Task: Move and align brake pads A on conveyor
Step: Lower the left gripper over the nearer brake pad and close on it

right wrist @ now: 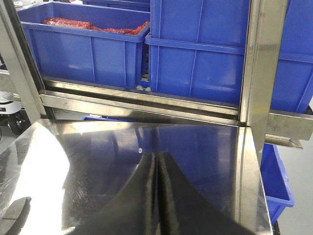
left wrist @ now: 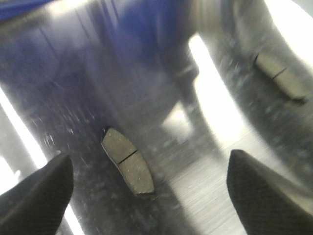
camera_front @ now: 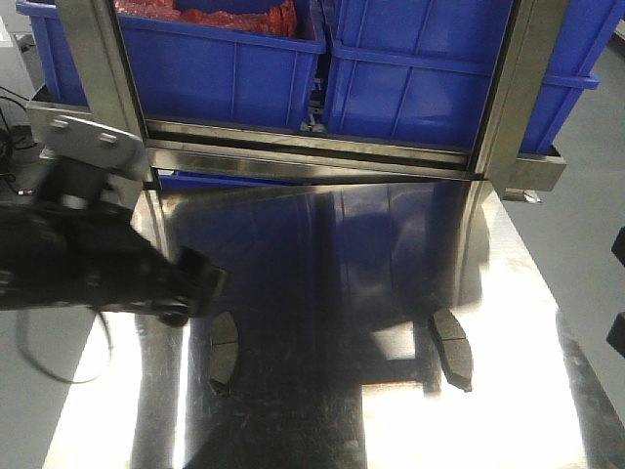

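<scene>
brake pads A (camera_front: 225,352) (camera_front: 452,349): 2 | blue bins (camera_front: 225,73): at least 3 | steel table (camera_front: 332,254): 1

Mirror-bright stainless steel table (camera_front: 391,293), finely brushed, faintly scratched. On it, brake pads A (left wrist: 127,160) (left wrist: 282,78) with dull grey, matt, grainy friction faces. Behind, blue plastic bins (camera_front: 225,68), smooth with a soft sheen, one holding crinkled, slightly shiny red wrapping (camera_front: 210,15). Satin brushed-steel rack frame (camera_front: 293,147). Fingers (left wrist: 39,196) of left gripper (left wrist: 150,154): matt black, finely dimpled.

brake pads (left wrist: 128,160) grey, dark groove | bins (camera_front: 225,73) blue | table (camera_front: 547,410) silver
</scene>
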Robot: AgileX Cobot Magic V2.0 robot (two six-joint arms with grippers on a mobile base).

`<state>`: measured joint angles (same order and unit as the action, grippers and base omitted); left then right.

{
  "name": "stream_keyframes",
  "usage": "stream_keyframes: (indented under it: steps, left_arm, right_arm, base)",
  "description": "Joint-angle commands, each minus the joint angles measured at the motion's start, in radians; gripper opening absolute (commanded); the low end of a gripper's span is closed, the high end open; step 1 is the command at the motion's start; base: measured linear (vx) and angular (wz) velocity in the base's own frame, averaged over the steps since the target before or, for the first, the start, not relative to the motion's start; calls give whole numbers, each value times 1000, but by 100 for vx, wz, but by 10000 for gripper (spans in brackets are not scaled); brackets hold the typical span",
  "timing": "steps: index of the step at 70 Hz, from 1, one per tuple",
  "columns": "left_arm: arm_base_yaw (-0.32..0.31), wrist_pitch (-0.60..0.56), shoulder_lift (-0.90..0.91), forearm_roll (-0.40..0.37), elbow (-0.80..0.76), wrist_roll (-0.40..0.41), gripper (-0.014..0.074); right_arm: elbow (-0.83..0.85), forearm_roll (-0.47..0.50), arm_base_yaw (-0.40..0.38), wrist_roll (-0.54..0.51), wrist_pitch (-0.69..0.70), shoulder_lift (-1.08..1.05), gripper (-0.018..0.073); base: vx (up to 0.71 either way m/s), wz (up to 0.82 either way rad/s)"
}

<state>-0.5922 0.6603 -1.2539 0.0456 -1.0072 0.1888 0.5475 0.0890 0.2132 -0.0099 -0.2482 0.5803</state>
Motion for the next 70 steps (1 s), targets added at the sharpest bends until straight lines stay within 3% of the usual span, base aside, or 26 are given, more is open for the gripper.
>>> stream_keyframes:
  steps: [1,8,12,17,26,35,51,70]
  left_arm:
    - [-79,-8,-56,224,-66,222,593]
    - [-122,31,-135,405,-89,537,593]
    - [-128,14,-173,435,-89,678,592]
    - [-128,-17,-215,433,-89,773,592]
    - [-128,-30,-271,428,-89,780,592]
    - [-128,-18,-324,436,-89,837,592]
    - [-128,-40,-425,542,-89,989,592]
    - [-128,-58,-510,593,-89,1064,592]
  right_arm:
    - [28,-4,-4,-7,75,2,-8]
    - [28,-4,-4,-7,75,2,-8]
    - [28,-4,-4,-7,75,2,-8]
    - [28,-4,-4,-7,75,2,-8]
    - [28,-4,-4,-7,75,2,-8]
    - [28,-4,-4,-7,75,2,-8]
    - [28,-4,-4,-7,75,2,-8]
    - [28,-4,-4,-7,75,2,-8]
  base:
    - [0,0]
    - [0,0]
    - [0,0]
    - [0,0]
    - [0,0]
    - [0,0]
    - [0,0]
    - [0,0]
